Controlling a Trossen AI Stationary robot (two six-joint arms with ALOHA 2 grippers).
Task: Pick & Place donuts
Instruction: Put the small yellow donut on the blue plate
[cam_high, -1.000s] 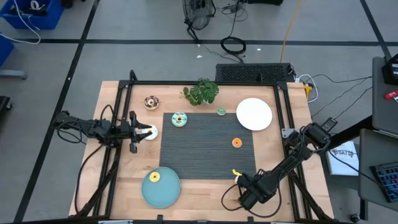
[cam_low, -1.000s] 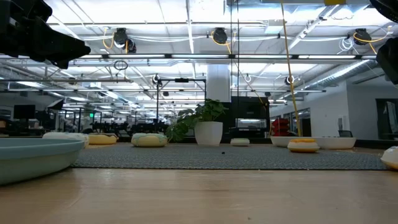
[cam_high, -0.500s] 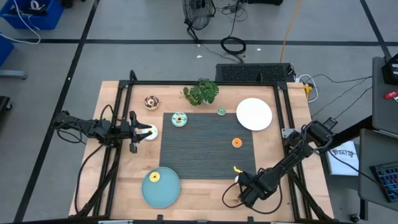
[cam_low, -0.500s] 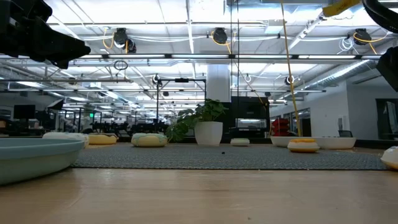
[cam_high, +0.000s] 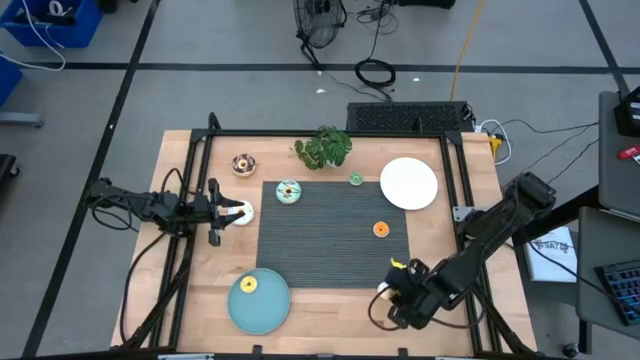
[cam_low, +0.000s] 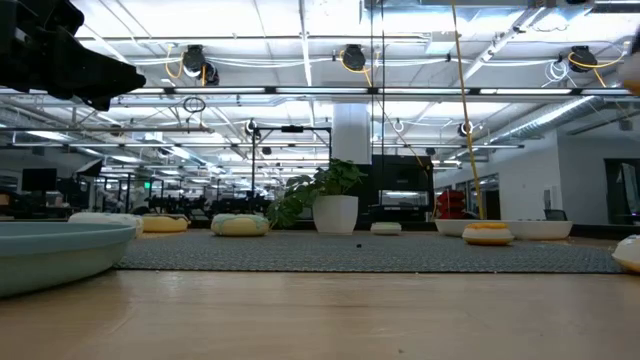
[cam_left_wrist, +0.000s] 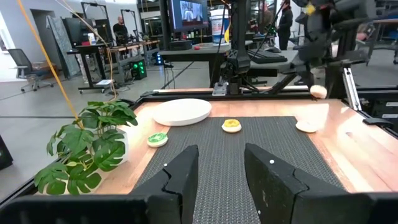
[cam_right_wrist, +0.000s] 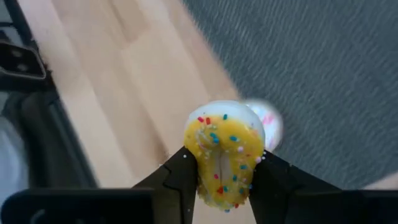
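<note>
Pick stage of one cycle, by the look of it: right gripper (cam_right_wrist: 221, 177) clamped on a yellow-iced donut (cam_right_wrist: 225, 154) with coloured sprinkles, lifted clear of the wood and the dark mat (cam_high: 330, 235), at lower right of the high view near the mat's corner. White donut (cam_high: 381, 289) lying just beside it on the table. Left gripper (cam_left_wrist: 219, 163) idle at mid-left of the high view, fingers part-way apart around nothing, next to a pale donut (cam_high: 238, 212). Next, judging by the layout: carry to a plate, probably the teal plate (cam_high: 270, 310) at lower left, already bearing one yellow donut (cam_high: 247, 285), or the white plate (cam_high: 409, 183) at upper right; lower, then release. No brand, label or readable writing on the donuts or plates.
</note>
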